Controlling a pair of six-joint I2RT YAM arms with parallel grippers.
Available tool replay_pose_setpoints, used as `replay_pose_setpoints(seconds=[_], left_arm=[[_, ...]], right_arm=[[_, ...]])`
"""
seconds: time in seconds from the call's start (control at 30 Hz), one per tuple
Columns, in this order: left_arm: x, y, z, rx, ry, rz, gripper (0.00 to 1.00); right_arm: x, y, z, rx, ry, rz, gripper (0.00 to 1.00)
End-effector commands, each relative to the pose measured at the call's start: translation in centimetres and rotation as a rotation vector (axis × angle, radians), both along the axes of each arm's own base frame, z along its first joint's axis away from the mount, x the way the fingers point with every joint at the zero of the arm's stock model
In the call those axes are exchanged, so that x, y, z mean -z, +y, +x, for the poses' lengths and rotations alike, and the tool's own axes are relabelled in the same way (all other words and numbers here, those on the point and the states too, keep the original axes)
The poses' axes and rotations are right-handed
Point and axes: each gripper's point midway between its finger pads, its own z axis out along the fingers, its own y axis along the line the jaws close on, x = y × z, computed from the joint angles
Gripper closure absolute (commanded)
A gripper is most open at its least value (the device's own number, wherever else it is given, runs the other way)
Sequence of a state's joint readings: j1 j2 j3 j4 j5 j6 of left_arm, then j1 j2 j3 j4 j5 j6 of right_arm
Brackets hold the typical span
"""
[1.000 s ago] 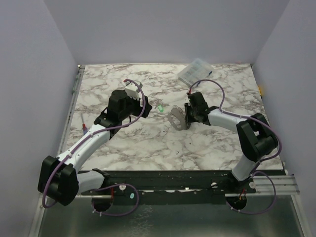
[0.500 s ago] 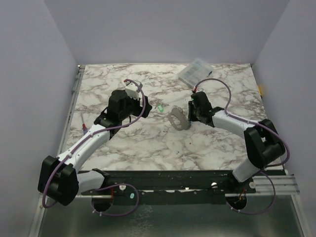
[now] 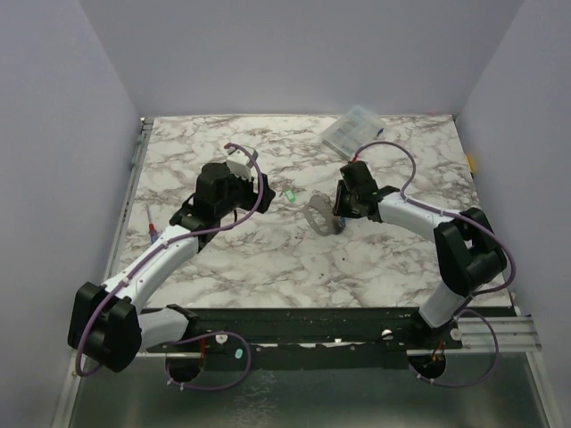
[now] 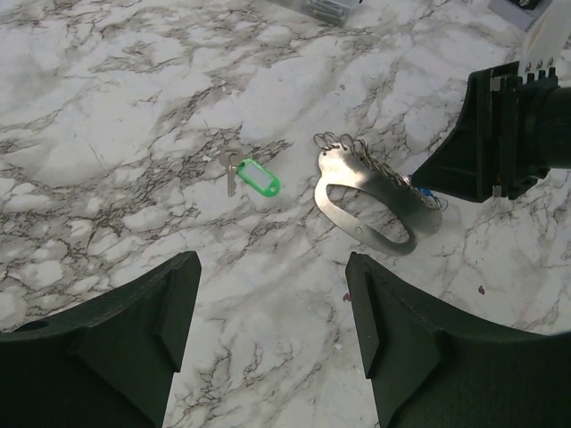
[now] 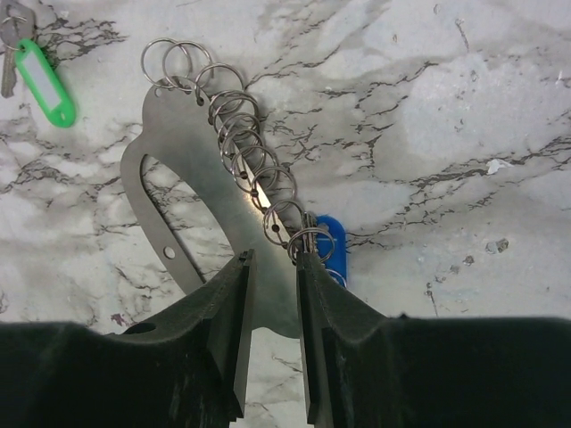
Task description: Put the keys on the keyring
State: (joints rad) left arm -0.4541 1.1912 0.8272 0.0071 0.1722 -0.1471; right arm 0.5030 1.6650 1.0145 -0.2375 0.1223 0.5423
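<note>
Nudging back leftward, right end effector (image 5: 272,263) over keyring (image 5: 203,178)

I work in a robotics lab cell, a built test enclosure rather than a lived-in room. Plain pale lilac walls (image 3: 294,53) box me in at 9, 12 and 3 o'clock, with nothing hung on them. The marble-patterned worktop (image 3: 268,267) fills the floor of the box. At its 6 o'clock edge a black mounting bar (image 3: 303,325) and an aluminium rail (image 3: 500,332) carry the bases of my left arm (image 3: 161,259) and right arm (image 3: 410,212). Purple cables (image 3: 223,385) loop openly along both arms and under the mounts. Bare sheet metal (image 3: 312,401) lies below the bar. A clear plastic compartment box (image 3: 352,129) sits at 1 o'clock.
</note>
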Motion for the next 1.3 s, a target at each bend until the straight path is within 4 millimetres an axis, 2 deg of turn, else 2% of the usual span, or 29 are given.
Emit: replay_pose_setpoints(seconds=[0.0,0.5,0.77,1.27], left_arm=[[-1.9,-0.3,-0.4,0.023,-0.047,-0.011,0.27],[-1.9,-0.7,-0.6,0.035,-0.048,-0.008,0.27],[-1.9,-0.8,-0.6,0.037,-0.051,-0.006,0.27],[-1.4,-0.7,-0.8,0.039,-0.036,0.011,0.27]], right_arm=[[1.1,0.3,-0.4,0.041,0.067,0.004,0.67],[2.7,-0.6,0.3,0.102,0.063,-0.039,0.71],[3.1,-0.5,0.7,0.097,0.053,-0.043,0.72],[1.9,0.7,1.7,0.028,0.000,-0.014,0.72]])
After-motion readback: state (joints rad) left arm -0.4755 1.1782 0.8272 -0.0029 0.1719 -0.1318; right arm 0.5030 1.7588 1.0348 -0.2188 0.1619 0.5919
